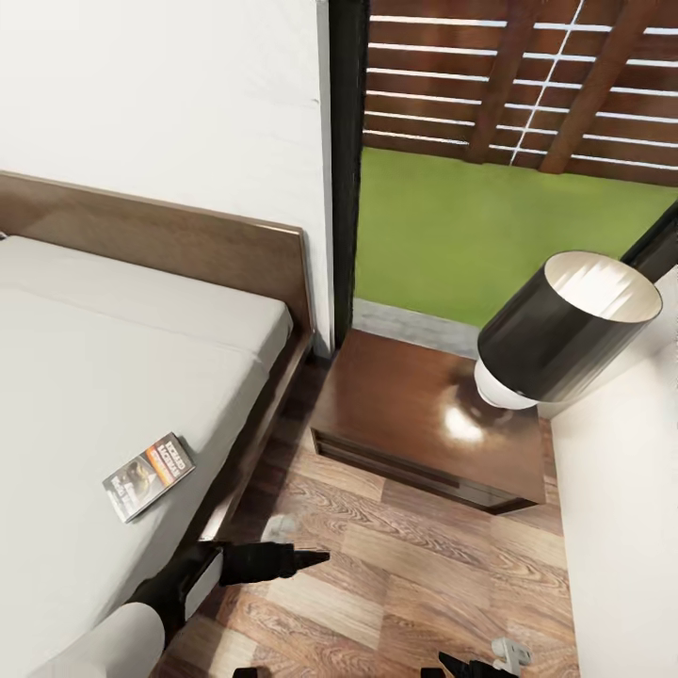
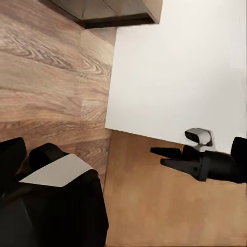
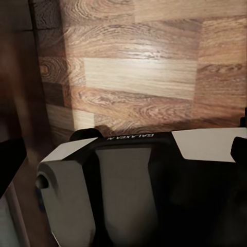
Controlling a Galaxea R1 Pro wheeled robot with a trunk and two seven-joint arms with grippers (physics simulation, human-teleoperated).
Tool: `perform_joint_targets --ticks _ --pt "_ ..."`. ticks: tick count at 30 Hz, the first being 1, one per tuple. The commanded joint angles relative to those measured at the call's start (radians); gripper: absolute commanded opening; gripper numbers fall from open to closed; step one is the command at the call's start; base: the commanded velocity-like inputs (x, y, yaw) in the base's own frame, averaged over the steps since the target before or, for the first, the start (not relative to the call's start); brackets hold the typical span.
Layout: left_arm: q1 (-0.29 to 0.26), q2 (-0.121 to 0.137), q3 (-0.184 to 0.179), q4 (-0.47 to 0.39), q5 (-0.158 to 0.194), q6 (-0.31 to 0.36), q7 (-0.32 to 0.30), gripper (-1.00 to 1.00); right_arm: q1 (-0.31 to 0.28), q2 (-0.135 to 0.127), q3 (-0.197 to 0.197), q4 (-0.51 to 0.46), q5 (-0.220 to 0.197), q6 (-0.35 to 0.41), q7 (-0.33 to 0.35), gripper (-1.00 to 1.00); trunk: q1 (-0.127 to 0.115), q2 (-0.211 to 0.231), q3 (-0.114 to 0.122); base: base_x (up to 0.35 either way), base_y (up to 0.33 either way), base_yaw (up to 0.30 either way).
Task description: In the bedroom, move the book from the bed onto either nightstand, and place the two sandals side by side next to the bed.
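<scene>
Book (image 1: 149,475) lies flat on the off-white mattress of the bed (image 1: 113,377), near the mattress edge that faces the nightstand (image 1: 424,424), cover up, with an orange band and white lettering too small to read fully. The left gripper (image 1: 306,559) hangs over the wood-plank floor (image 1: 405,584) just off that same bed edge, below the book in the head view, its dark fingers lying close together in a point; whether they fully meet cannot be told. The right gripper (image 1: 471,667) is cut off at the head view's bottom edge, so its state cannot be told there; in the left wrist view it (image 2: 159,154) shows as a dark shape against the tan wood surface below the white wall (image 2: 180,67), the fingers slightly apart.

Beside the bed, the nightstand stands against the window, carrying a dark-shaded lamp (image 1: 565,330) on a white base. The bed's far side runs out of the picture. The right wrist view shows a black-and-white arm segment (image 3: 128,190) over floor planks, much of it dim and blurred. Through the black-framed window (image 1: 508,160) show grass and a slatted fence.
</scene>
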Motion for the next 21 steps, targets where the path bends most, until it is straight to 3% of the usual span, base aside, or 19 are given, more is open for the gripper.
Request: perform_joint_targets --ticks 1,7,18,21 --pt "0.001 0.006 -0.007 0.031 0.01 -0.028 -0.022 1.0 -0.001 0.0 0.001 0.001 -0.003 -0.002 0.003 1.0 -0.004 0.007 0.003 0.0 0.0 0.0" --pt "0.003 0.012 -0.012 0.211 0.007 -0.232 -0.08 1.0 -0.001 0.0 0.001 0.001 -0.002 -0.002 0.003 1.0 -0.027 0.049 0.021 0.0 0.0 0.0" --pt "0.006 0.003 -0.012 0.254 0.01 -0.263 -0.076 1.0 -0.001 0.0 0.001 0.0 0.001 -0.002 0.002 1.0 -0.069 0.126 0.056 0.0 0.0 0.0" --pt "0.006 0.003 -0.013 0.255 0.01 -0.263 -0.076 1.0 -0.001 0.0 0.001 0.0 0.001 -0.002 0.003 1.0 -0.069 0.126 0.056 0.0 0.0 0.0"
